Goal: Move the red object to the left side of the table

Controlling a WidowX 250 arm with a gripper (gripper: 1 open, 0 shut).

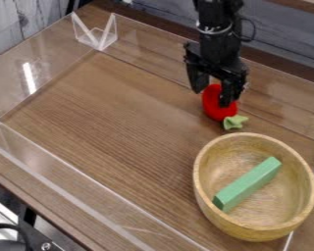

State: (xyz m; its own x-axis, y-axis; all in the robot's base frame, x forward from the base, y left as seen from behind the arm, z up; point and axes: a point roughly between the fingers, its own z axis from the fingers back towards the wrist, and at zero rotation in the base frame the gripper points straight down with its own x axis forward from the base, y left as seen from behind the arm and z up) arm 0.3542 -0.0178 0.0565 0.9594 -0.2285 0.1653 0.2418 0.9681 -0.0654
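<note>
Your gripper (215, 90) sits right over the red object (220, 104), fingers (195, 82) spread wide, one on each side of its upper half. The jaws are open, not clamped. You can't tell from this view whether the fingers touch the red surface. The red object lies on the table (107, 108) toward the right side, just above the bowl (255, 185) and apart from its rim. The arm comes down from the top edge, black, with the gripper pointing straight down at the tabletop. The red object is small, egg-shaped, with a pale green leafy tip (235, 123) pointing down-right toward the bowl. Its top is partly hidden by the fingers. The bowl is round, light wood, and holds a green block (247, 184) lying slanted inside. Clear walls (91, 33) border the table.
</note>
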